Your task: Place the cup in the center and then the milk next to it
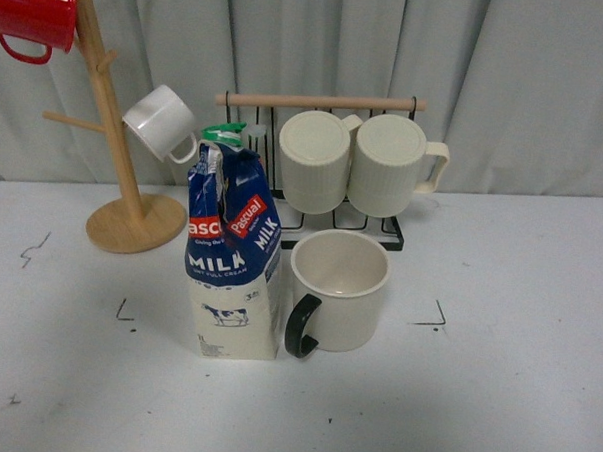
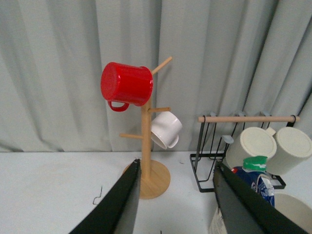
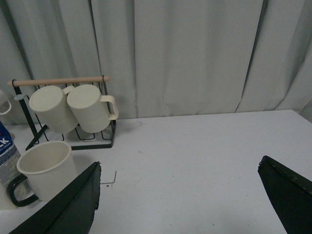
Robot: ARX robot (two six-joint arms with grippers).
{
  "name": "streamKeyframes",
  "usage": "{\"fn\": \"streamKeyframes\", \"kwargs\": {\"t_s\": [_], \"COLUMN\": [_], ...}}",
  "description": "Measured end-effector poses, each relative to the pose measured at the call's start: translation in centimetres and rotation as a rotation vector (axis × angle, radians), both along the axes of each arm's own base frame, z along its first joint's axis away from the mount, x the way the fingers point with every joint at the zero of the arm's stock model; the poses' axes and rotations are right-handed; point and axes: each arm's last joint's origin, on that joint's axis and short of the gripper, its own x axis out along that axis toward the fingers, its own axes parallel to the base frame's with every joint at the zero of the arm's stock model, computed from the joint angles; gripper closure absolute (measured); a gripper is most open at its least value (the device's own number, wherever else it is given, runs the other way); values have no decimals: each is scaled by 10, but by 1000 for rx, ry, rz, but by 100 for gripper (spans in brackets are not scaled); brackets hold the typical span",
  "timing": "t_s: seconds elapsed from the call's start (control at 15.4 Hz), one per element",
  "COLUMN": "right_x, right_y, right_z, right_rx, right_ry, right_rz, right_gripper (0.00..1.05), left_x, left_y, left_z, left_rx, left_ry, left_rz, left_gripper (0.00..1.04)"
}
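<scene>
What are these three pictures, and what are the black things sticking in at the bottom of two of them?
A robot with two arms took them. One camera sits on its body and looks ahead; the other two ride on its wrists. The black things are the fingers of its left gripper and right gripper. Both are open and hold nothing.

On the white table a milk carton stands next to a wide cup with a black handle. Behind them are a black rack with two ribbed mugs, and a wooden mug tree with a red mug and a small white cup.
</scene>
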Motion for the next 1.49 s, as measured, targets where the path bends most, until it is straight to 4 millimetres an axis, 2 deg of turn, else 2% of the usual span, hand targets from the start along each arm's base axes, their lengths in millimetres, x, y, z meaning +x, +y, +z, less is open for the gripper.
{"fn": "streamKeyframes", "kwargs": {"t_s": [0.26, 0.45, 0.52, 0.84, 1.49], "right_x": [0, 0, 0, 0, 0], "right_y": [0, 0, 0, 0, 0], "right_z": [0, 0, 0, 0, 0], "right_rx": [0, 0, 0, 0, 0], "right_ry": [0, 0, 0, 0, 0], "right_rz": [0, 0, 0, 0, 0], "right_gripper": [6, 6, 6, 6, 6], "left_x": [-5, -14, -18, -33, -49], "left_y": [4, 11, 14, 30, 29], "left_z": [-9, -29, -33, -53, -71], "left_rx": [9, 13, 13, 14, 15], "left_ry": [4, 30, 17, 21, 6], "left_rz": [-9, -8, -6, 8, -13], "left_gripper": [72, 97, 103, 103, 103]}}
